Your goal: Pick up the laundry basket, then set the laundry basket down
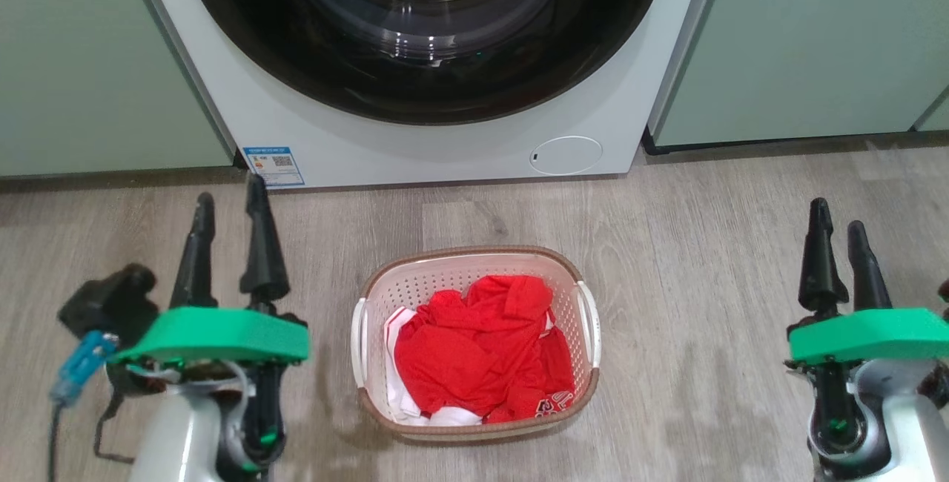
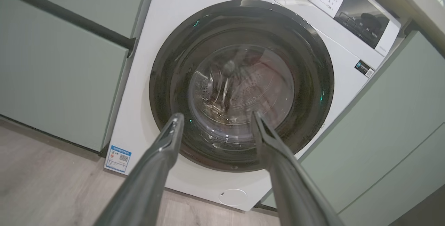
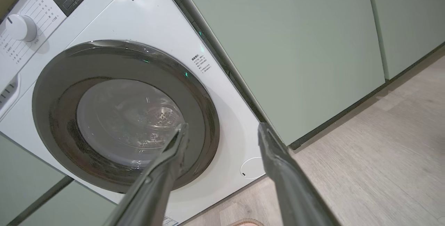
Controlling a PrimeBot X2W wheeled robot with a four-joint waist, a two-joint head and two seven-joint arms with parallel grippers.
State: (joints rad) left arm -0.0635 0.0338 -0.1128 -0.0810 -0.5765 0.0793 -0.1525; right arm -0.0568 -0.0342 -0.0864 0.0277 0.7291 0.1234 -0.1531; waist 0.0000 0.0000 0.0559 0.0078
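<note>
Spreading wide, the fingers of the left gripper (image 1: 230,193) have hold of nothing, and the same goes for the right gripper (image 1: 838,215) (both pairs point toward the washer (image 1: 334,141)). Between the two grippers, touching neither and somewhat nearer the left fingers, the basket (image 1: 474,252) sits on the floor (image 1: 704,245). It lies back from the fingertips, on the robot's side. Red clothes (image 1: 482,348) with some white cloth fill it. Beyond the fingertips stands the washer, with green cabinets (image 1: 89,67) on both sides.
</note>
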